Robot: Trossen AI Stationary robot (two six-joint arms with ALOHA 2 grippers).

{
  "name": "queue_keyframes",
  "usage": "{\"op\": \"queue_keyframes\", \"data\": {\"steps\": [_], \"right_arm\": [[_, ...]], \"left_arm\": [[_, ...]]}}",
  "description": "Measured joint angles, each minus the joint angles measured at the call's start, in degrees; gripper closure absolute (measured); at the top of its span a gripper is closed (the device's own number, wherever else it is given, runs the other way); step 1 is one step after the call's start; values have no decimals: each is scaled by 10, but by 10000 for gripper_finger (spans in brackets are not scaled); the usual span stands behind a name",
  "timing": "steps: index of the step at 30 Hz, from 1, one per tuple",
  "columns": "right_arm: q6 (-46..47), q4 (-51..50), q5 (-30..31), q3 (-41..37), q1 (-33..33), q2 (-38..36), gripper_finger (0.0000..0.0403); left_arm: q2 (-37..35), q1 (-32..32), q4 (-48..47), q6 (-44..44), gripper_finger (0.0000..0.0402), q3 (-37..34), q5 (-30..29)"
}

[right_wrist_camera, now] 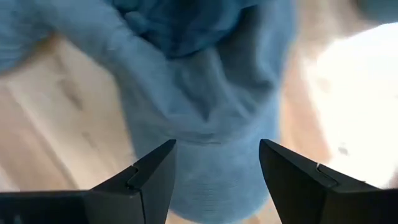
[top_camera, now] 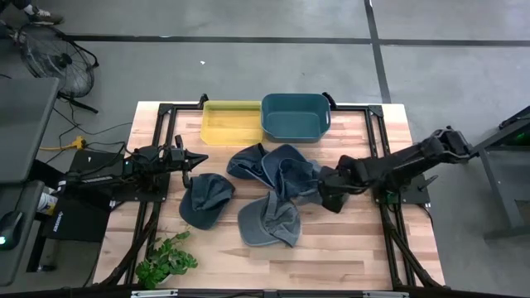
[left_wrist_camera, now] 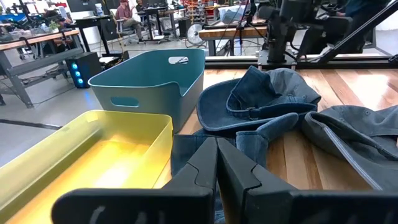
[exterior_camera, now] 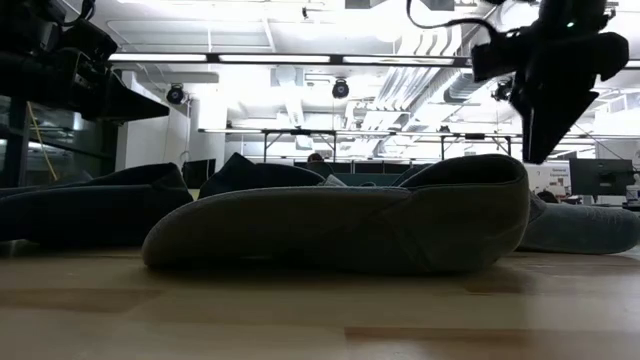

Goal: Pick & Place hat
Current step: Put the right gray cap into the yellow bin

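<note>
We see the right gripper (top_camera: pixel 330 199) poised with its jaws spread wide over the edge of a blue hat (top_camera: pixel 291 175) in the middle of the wooden table (top_camera: pixel 364 248), nothing yet held between its fingers (right_wrist_camera: pixel 152 177). Several hats lie bunched together there, one (top_camera: pixel 269 222) nearer the front and another (top_camera: pixel 205 199) toward the left, while the teal bin (top_camera: pixel 296 116) and the yellow tray (top_camera: pixel 231 122) wait side by side at the far edge. The left gripper (top_camera: pixel 199 157) rests closed and empty at the left side of the table, just behind the left-hand hat. We judge the risk to lie in the overlap: the soft fabric is tangled with its neighbours, so a pinch here could drag two hats at once, or catch only a thin fold that slips free on the lift.
</note>
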Motion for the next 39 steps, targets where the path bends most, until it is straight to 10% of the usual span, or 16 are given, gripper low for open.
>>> {"op": "queue_keyframes", "data": {"steps": [19, 39], "right_arm": [[-202, 68, -166, -14, -184, 0, 181], [-285, 116, -227, -14, -209, 104, 181]], "left_arm": [[0, 0, 0, 0, 401, 0, 0], [0, 0, 0, 0, 401, 0, 0]]}}
